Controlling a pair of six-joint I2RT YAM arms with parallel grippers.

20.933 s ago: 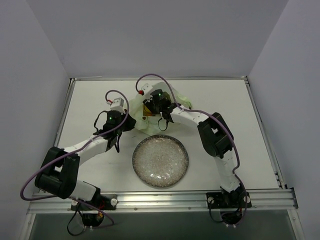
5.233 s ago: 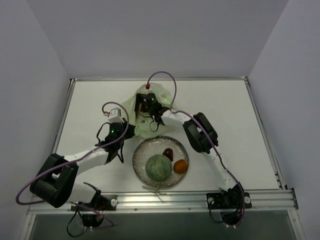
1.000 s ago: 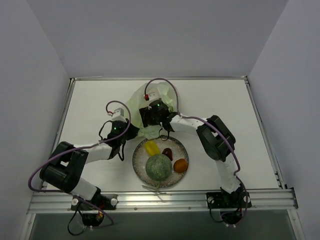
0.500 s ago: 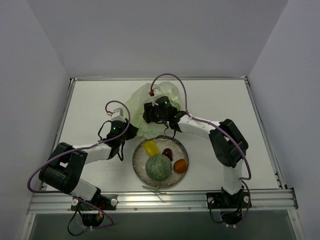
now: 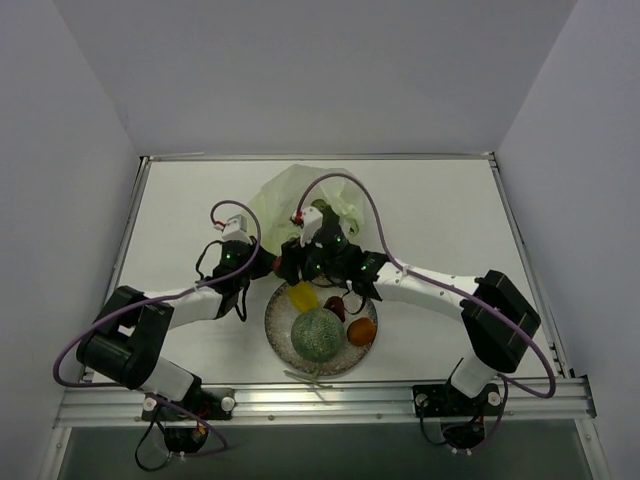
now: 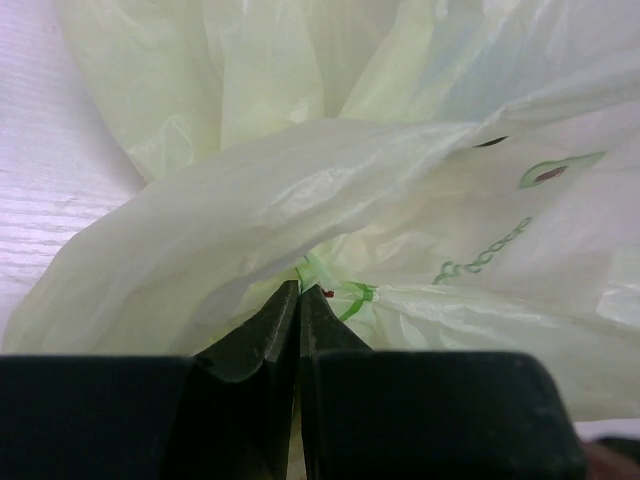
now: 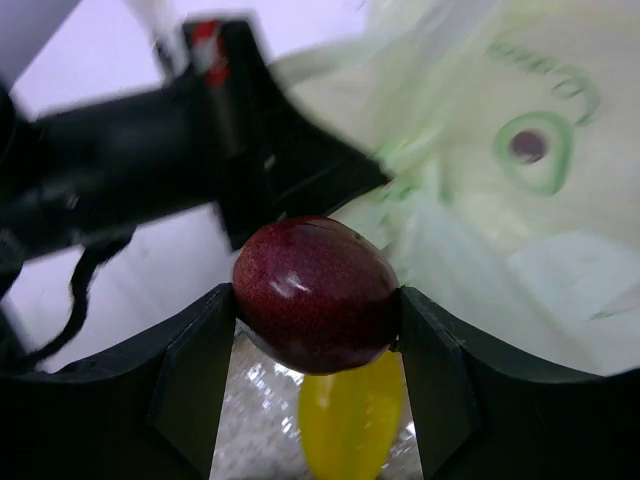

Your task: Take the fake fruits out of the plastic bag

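The right gripper (image 7: 315, 300) pinches a dark red fruit (image 7: 315, 285) between its two fingers (image 7: 195, 370), one finger pressed to each side of the fruit. It holds the fruit in the air just above the far edge of the speckled glass plate (image 7: 250, 405). Directly under the fruit a yellow fruit (image 7: 350, 425) lies on the plate, near its far left rim in the overhead view. The left gripper (image 6: 298, 292) has its fingers pressed together on a fold of the pale green plastic bag (image 6: 350, 180), nipping the crinkled film at the bag's near edge, just beyond the plate's far left rim. From above, the bag (image 5: 295, 195) lies bunched on the white counter (image 5: 180, 210) on the far side of the plate, touching or nearly touching the plate's far rim; both grippers meet at that edge, so the exact contact is hidden. Whether any fruit is inside the bag cannot be told through the film. On the plate (image 5: 272, 330) the netted green melon (image 5: 315, 335) sits near the middle, the orange (image 5: 361, 331) just to its right, and a second dark red piece (image 5: 336, 308) just beyond them, between the melon and the far rim. The yellow fruit (image 5: 303, 295) lies to the left of that piece. The fruits on the plate sit close together, the melon beside both the orange and the dark red piece.
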